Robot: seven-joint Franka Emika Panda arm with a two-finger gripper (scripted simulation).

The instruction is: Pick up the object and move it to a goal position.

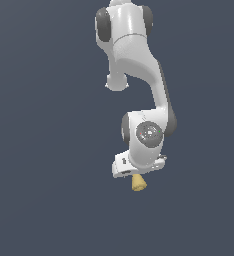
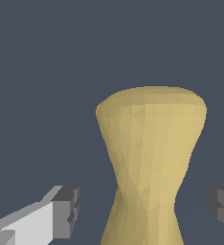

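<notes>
The hand (image 2: 145,210) straddles the object (image 2: 150,162) with fingers spread and clear of it, so gripping, lifting and carrying remain.

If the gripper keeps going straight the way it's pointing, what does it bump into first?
Probably the object. It stands between the open gripper fingers, so the palm would likely meet it first, though depth is unclear.

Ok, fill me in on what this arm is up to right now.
A single Franka Panda arm is reaching down over a small tan-yellow hourglass-shaped piece on a plain dark surface. In the wrist view the gripper is open, one finger on each side of the piece's narrow waist, with clear gaps between pads and piece. Nothing is clamped yet, so the pick-up has not happened. No goal marker shows in either view.
</notes>
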